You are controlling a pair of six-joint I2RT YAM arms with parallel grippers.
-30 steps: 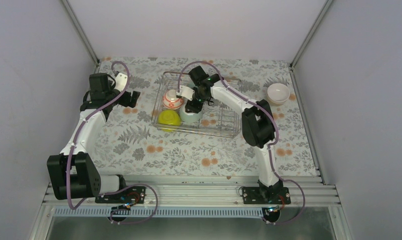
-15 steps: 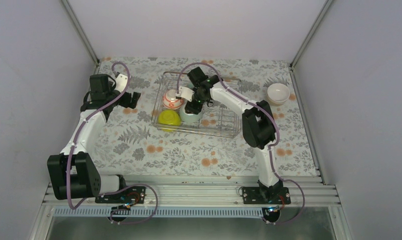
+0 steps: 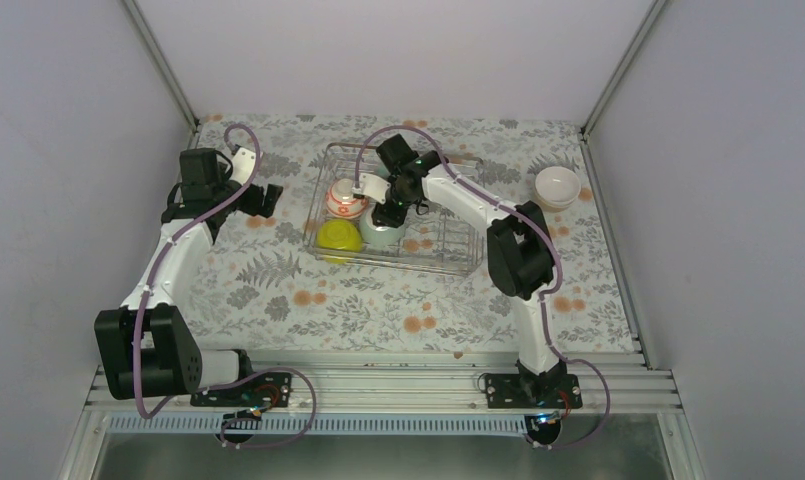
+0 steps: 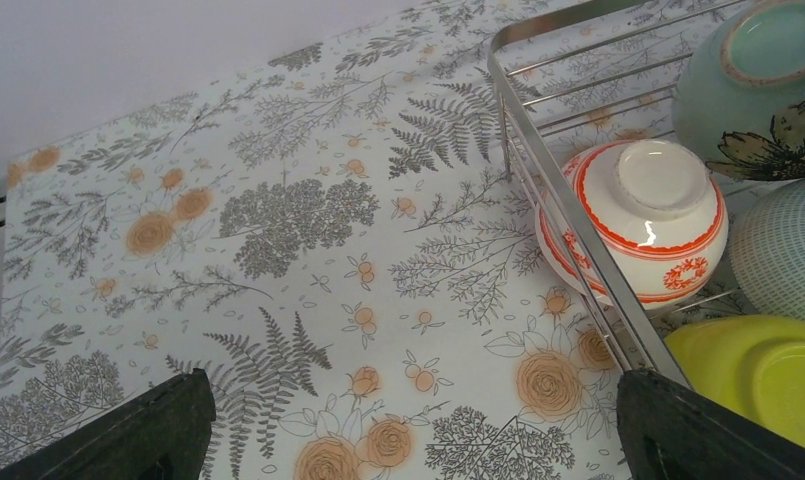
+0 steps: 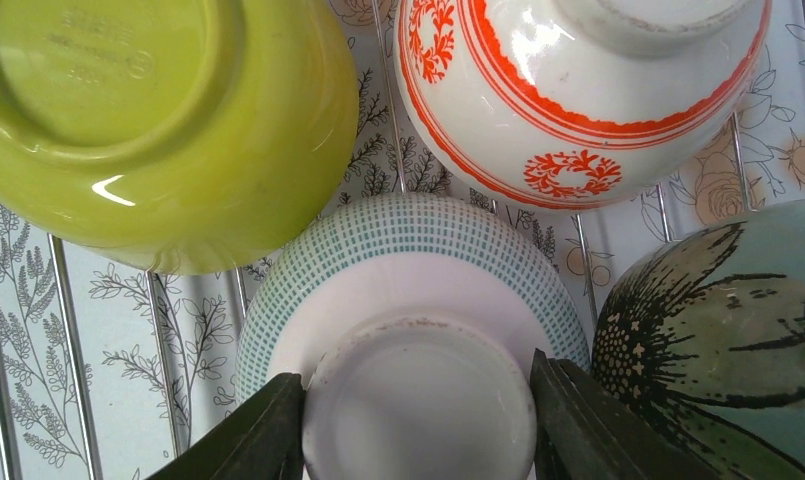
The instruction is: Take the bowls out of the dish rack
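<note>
— Where do we stand with the bowls?

— We count four in the dish rack (image 3: 448, 262), all crowded into its left end with their bottoms turned up. The yellow-green bowl (image 5: 148, 120) sits in the near left corner. The red-and-white bowl (image 5: 578, 90) is just behind it, against the left rim. The checked bowl (image 5: 418, 300) is just to the right of the yellow-green one. The green flowered bowl (image 5: 718, 330) leans in beside the checked one.

— And outside the rack?

— We see a white bowl (image 3: 557, 186) on the flowered tablecloth (image 3: 278, 290), near the far right corner and well apart from the rack. It may be two stacked, but we cannot tell from above.

— What is our right claw (image 5: 418, 420) doing?

— It reaches down into the rack over the checked bowl. In the right wrist view its two fingers (image 5: 248, 430) press against opposite sides of that bowl's raised foot, so we take it as clamped there. The bowl itself rests among the others on the wires.

— And our left claw (image 4: 418, 450)?

— It hangs over the bare cloth just left of the rack, touching nothing. Its fingers stand wide apart, one at each bottom corner of the left wrist view. The rack's left rim and the red-and-white bowl show on the right side of that view.
</note>
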